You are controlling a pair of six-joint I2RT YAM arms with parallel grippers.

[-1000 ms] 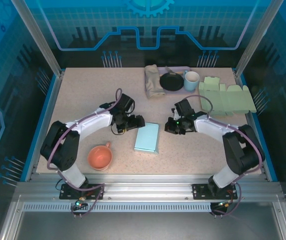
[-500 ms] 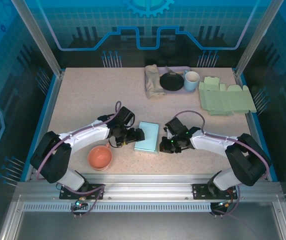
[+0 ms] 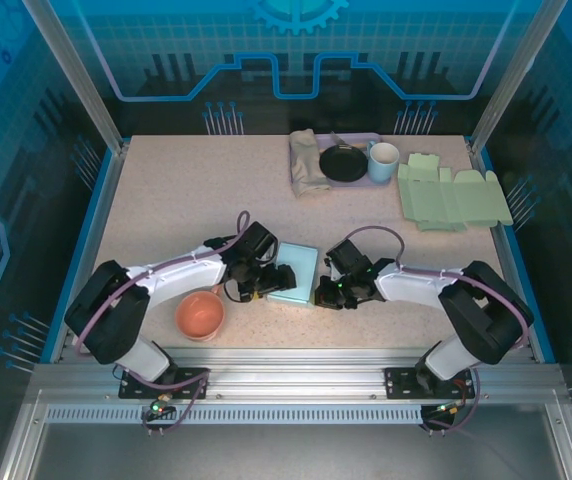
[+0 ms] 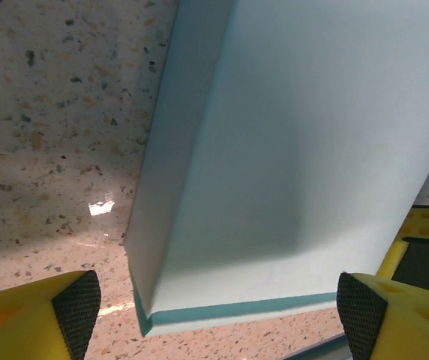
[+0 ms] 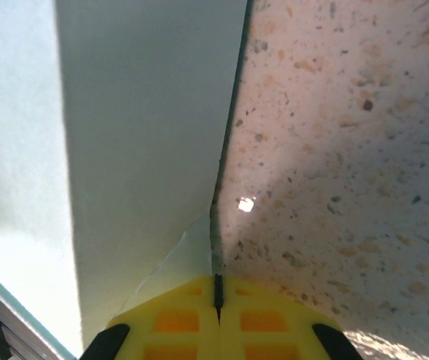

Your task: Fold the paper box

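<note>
As seen from above, paper box point(image 3: 299, 266): both sides partly hidden;
left gripper point(image 4: 218, 315): spread wide, astride box, not gripping;
right gripper point(image 5: 216, 295): closed; contact with box unclear

Paper box point(image 4: 289, 150) cut off by the top and right edges, left gripper point(image 4: 216, 315) fingertips cropped at the bottom, right gripper point(image 5: 216, 300) likewise

The table point(image 3: 166, 190) had a speckled beige, stone-like top with a blue border point(image 3: 84, 240) along its sides. Behind and beside it stood translucent blue panels point(image 3: 296, 50) printed with a fine grid and circuit-like lines, held between slanted aluminium posts point(image 3: 71, 75). A ribbed aluminium rail point(image 3: 286, 385) ran across the near edge. Light fell from above, leaving a glint point(image 4: 100, 208) on the polished surface.
</note>
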